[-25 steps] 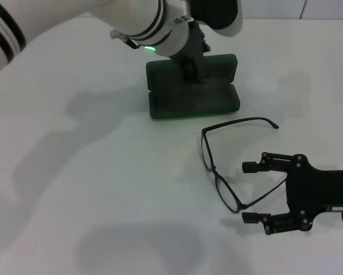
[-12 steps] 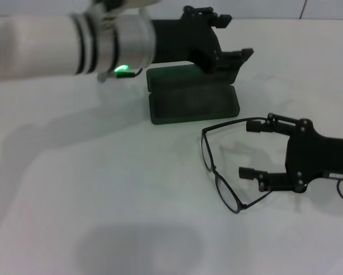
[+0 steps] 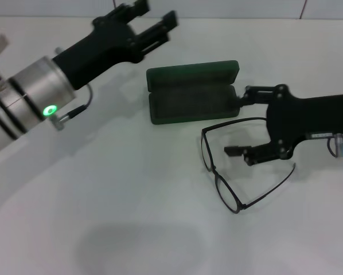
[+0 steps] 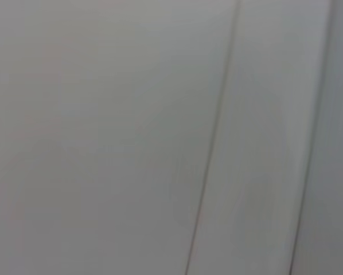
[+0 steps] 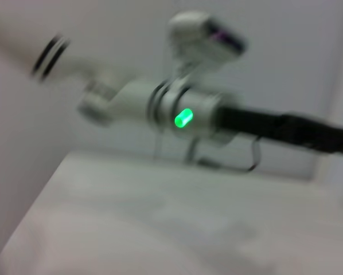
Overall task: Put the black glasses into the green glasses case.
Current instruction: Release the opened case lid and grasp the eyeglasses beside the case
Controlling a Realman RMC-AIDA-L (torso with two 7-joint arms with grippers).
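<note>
While the black glasses (image 3: pixel 229 166) lie unfolded on the white table (image 3: pixel 131 200), their thin dark wire frame and two clear rounded-rectangular lenses rest lens-edge down, just below and beside the right gripper (image 3: pixel 239 122). One slim temple arm runs under the gripper's body and is partly hidden there; the other stretches out past its lower finger, its tip curving free on the table. The right gripper is matte black and angular, its two fingers spread well apart with nothing between them: the upper finger reaches toward the near corner of the green glasses case (image 3: pixel 193 91), the lower one hangs over the space between the temple arms. Neither finger touches the frame.

The green glasses case sits just beyond that gripper's fingertips, open, a dark green rounded-corner clamshell with a dull, faintly grainy lining; its lid stands up behind the shallow tray.

Farther off, beyond the case, the left gripper (image 3: pixel 154 23) is raised above the table, black fingers wide apart and holding nothing, on a silvery cylindrical wrist with a glowing green light (image 3: pixel 47 110).

The left wrist view shows only a blurred pale surface with faint lines. The right wrist view is blurred too, catching the left arm (image 5: pixel 188 109) and its green light.
</note>
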